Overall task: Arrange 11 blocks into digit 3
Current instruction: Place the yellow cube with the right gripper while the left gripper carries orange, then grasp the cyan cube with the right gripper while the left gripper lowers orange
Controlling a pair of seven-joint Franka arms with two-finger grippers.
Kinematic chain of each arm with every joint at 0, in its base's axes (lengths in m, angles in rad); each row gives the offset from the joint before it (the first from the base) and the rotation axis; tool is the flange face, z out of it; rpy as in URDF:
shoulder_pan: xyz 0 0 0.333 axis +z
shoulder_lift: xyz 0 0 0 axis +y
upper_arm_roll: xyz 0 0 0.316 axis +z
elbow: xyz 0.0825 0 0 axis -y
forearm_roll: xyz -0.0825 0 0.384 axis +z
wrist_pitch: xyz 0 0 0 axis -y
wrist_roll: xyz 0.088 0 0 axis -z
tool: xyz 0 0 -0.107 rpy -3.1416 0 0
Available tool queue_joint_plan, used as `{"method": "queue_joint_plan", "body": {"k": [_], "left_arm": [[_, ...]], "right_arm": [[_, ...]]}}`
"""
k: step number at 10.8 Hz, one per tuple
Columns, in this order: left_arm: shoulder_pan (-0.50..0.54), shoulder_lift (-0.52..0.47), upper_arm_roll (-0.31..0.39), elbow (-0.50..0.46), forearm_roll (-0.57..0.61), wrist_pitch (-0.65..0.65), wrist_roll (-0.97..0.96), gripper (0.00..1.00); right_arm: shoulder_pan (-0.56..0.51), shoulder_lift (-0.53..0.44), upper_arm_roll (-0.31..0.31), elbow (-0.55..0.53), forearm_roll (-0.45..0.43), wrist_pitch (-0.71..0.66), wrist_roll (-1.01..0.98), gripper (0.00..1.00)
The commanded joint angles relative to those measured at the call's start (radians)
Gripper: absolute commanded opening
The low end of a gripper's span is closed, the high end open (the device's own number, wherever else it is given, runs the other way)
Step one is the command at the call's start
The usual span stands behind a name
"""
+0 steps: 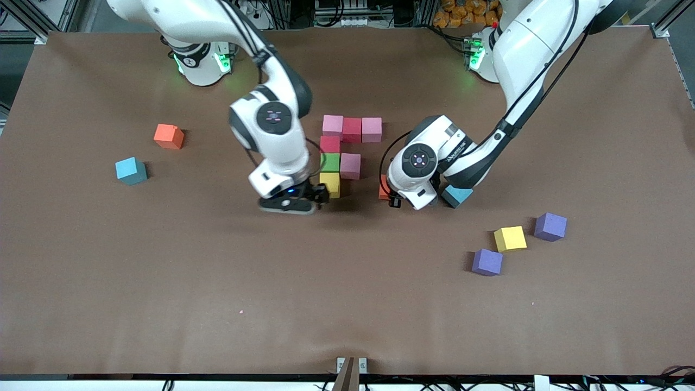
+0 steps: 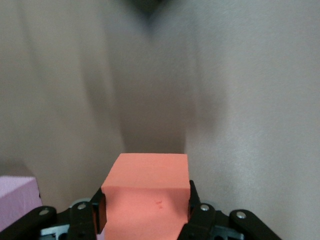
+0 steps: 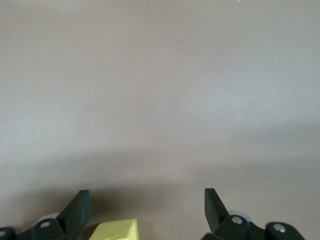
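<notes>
The partial figure holds a bar of pink [image 1: 332,125], red [image 1: 352,129] and pink [image 1: 371,129] blocks. A column of red [image 1: 329,144], green [image 1: 329,162] and yellow [image 1: 329,184] blocks runs from it toward the front camera. A pink block [image 1: 350,165] touches the green one. My right gripper [image 1: 320,194] is open at the column's yellow block, which shows by one finger in the right wrist view [image 3: 117,230]. My left gripper [image 1: 392,200] is shut on an orange-red block [image 2: 145,195], low by the table, a gap away from the figure.
Loose blocks: orange [image 1: 168,136] and light blue [image 1: 131,170] toward the right arm's end. Toward the left arm's end lie a light blue one [image 1: 456,195] under the left arm, a yellow one [image 1: 510,238] and two purple ones [image 1: 550,226] [image 1: 487,262].
</notes>
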Motion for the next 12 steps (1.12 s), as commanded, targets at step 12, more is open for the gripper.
{"method": "queue_joint_plan", "body": {"k": [12], "left_arm": [[-0.054, -0.079, -0.007, -0.227, 0.159, 0.267, -0.257, 0.46]], "right_arm": [[-0.854, -0.312, 0.02, -0.6, -0.003, 0.232, -1.211, 1.0]]}}
